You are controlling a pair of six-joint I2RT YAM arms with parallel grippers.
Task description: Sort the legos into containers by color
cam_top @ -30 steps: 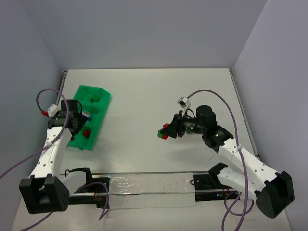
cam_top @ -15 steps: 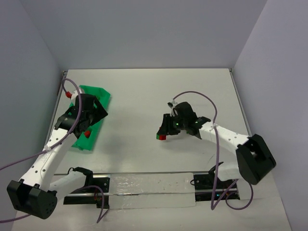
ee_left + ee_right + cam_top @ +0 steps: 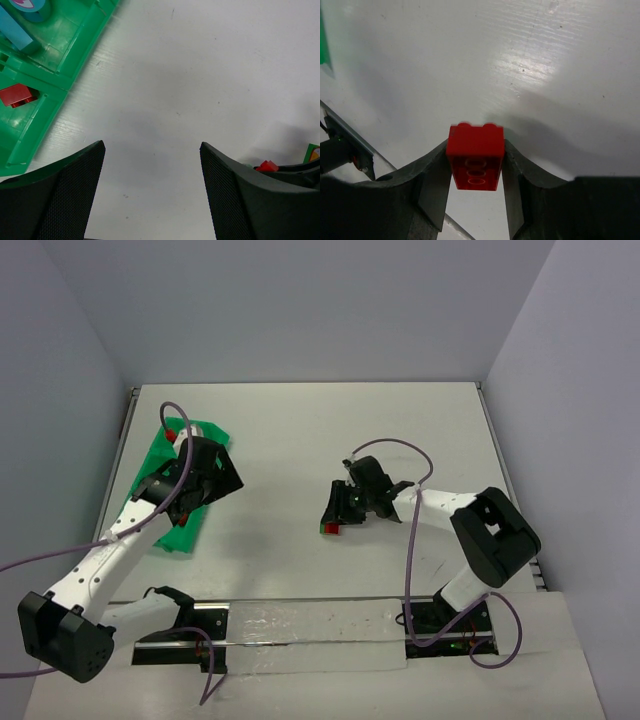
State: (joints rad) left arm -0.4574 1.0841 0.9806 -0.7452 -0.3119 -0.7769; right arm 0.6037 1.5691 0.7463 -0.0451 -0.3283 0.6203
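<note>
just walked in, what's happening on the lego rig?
Lego colour sorting, mid-run. The right hand is opening around a red lego over the middle of the table. The left hand is open and empty beside the green tray, which holds a red brick and a blue brick in separate compartments.

I see one red lego (image 3: 475, 157) between the opening fingers of the right end effector (image 3: 475, 172); a second red lego (image 3: 17, 95) and a blue lego (image 3: 15, 32) lie in adjoining compartments of the green tray (image 3: 75, 45)
</note>
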